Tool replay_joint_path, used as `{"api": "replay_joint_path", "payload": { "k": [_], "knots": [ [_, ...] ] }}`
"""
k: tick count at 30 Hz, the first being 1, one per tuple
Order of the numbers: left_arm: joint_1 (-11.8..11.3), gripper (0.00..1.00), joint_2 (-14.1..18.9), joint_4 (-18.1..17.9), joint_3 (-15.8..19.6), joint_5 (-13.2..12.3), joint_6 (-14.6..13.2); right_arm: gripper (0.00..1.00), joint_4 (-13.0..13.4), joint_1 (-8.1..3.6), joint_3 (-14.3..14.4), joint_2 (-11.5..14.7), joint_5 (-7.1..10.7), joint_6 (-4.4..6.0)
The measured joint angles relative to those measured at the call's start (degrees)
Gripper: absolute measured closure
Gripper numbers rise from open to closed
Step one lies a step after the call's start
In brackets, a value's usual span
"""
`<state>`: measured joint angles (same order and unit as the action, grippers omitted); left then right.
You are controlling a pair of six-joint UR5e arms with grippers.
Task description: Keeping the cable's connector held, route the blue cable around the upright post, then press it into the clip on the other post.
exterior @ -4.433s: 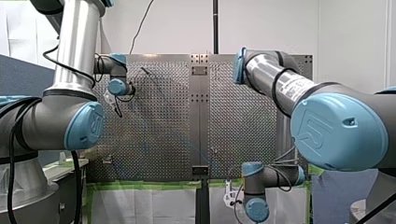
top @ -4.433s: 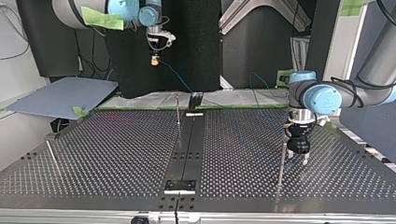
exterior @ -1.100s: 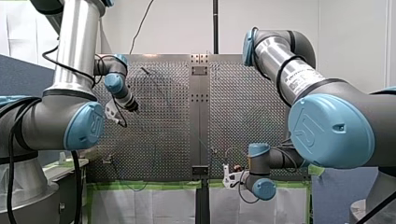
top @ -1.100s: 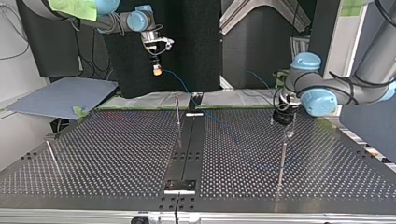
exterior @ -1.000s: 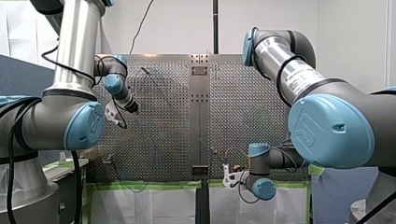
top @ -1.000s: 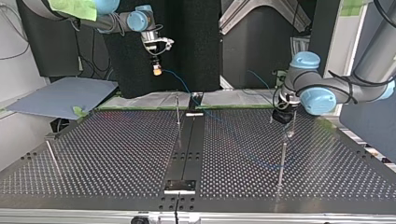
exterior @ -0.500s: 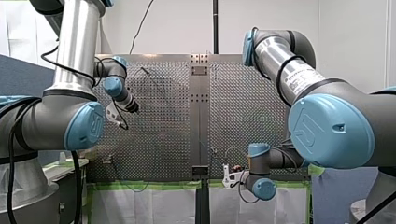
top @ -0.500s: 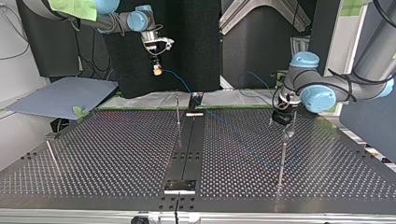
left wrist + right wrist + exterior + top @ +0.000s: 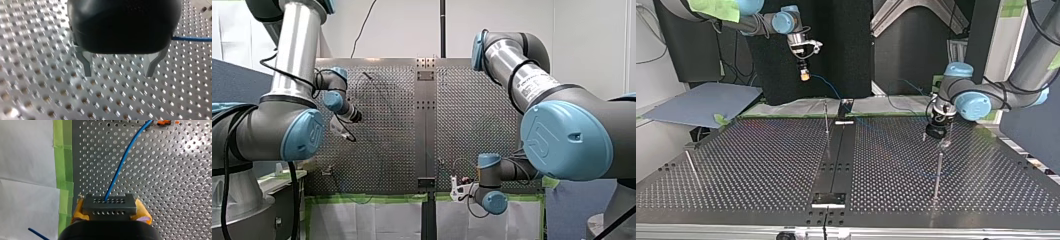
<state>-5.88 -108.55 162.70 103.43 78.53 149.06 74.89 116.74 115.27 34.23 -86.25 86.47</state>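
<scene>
In the right wrist view my right gripper (image 9: pixel 110 205) is shut, its yellow pads clamped on a dark perforated connector (image 9: pixel 109 212). The blue cable (image 9: pixel 125 160) runs from the connector out over the table. The top view shows that gripper (image 9: pixel 805 75) held high beyond the table's far edge, with the cable (image 9: pixel 828 87) drooping from it. My left gripper (image 9: pixel 118 72) is open with nothing between its metal fingers. The cable (image 9: pixel 192 38) passes beside it. It hovers (image 9: pixel 935 136) just behind an upright post (image 9: pixel 937 172). A second thin post (image 9: pixel 826 117) stands mid-table.
A black rail (image 9: pixel 836 160) runs down the middle of the perforated table. A thin leaning rod (image 9: pixel 692 169) stands at the top view's left. Green tape (image 9: pixel 63 157) lines the table edge under my right gripper, and a grey-blue sheet (image 9: pixel 701 102) lies beyond the far left corner.
My left gripper has lifted from beside the near post, tilted, and crept slightly towards the top view's left. My right gripper moved in earlier with the connector and has held still since.
</scene>
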Motion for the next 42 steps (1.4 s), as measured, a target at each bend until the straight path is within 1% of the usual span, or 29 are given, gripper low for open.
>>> {"api": "replay_joint_path", "payload": {
  "k": [5,8,10,14,16,23,27,32,35,38,42],
  "knots": [
    [0.25,0.0,-2.95,-3.02,0.0,-0.66,2.5,1.0,0.02,0.01,0.0,0.0,0.01,-0.07],
    [0.24,0.0,-4.44,-4.52,0.0,-0.62,3.33,1.0,0.06,0.01,0.0,0.0,0.02,-0.06],
    [0.19,0.0,-5.35,-5.03,0.0,-0.54,3.41,1.0,0.06,0.02,0.01,0.0,0.02,-0.09],
    [0.25,0.0,-7.61,-5.31,0.0,-0.04,2.59,1.0,0.03,0.02,0.0,0.01,0.02,-0.13],
    [0.3,0.0,-8.09,-5.31,0.0,0.29,2.38,1.0,0.02,0.02,0.0,0.01,0.02,-0.14],
    [0.34,0.0,-8.5,-5.2,0.0,1.57,2.3,1.0,0.02,0.02,0.01,0.01,0.02,-0.11],
    [0.42,0.0,-8.5,-4.79,0.0,2.42,1.88,1.0,0.02,0.0,0.0,0.01,0.05,0.1],
    [0.52,0.0,-8.48,-3.22,0.0,4.42,-0.25,1.0,0.08,-0.15,0.0,-0.04,0.04,0.41],
    [0.68,0.0,-8.47,-1.9,0.0,5.0,-1.8,1.0,0.09,-0.34,-0.01,-0.04,0.06,0.45],
    [0.81,0.0,-8.26,-1.25,0.0,4.4,-1.86,1.0,0.09,-0.46,0.0,-0.07,0.09,0.41],
    [0.83,0.0,-6.92,-1.26,0.0,2.74,-0.08,1.0,0.25,-0.49,0.0,-0.08,0.1,0.36]
  ]
}}
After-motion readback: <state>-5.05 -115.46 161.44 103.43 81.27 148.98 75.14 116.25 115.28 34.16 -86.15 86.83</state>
